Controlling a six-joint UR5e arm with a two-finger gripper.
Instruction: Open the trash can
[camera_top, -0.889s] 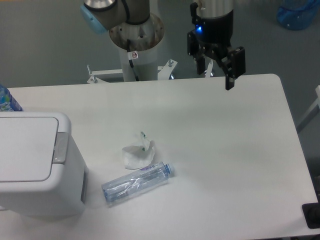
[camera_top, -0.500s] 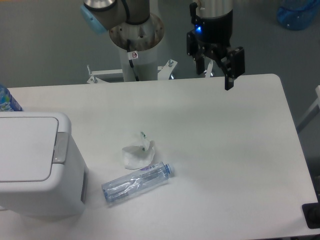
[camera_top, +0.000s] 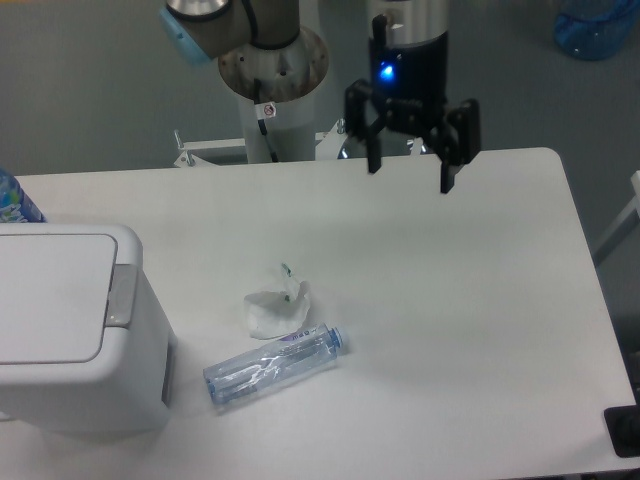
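The trash can (camera_top: 70, 330) is a large boxy white bin at the table's front left, cut off by the left edge. Its flat inset lid (camera_top: 50, 295) lies shut, with a grey push latch (camera_top: 121, 295) on its right side. My gripper (camera_top: 411, 180) hangs open and empty above the table's far edge, right of centre, its two black fingers spread wide. It is far from the trash can, up and to the right of it.
A crumpled white tissue (camera_top: 275, 308) and a clear plastic bottle (camera_top: 274, 365) on its side lie near the table's middle front, right of the bin. The arm's base post (camera_top: 272, 90) stands behind the far edge. A blue-capped bottle (camera_top: 15, 200) shows at far left.
The gripper has turned about its own axis and shifted slightly left, so both fingers now show spread side by side. The bin, tissue and bottle have not moved.
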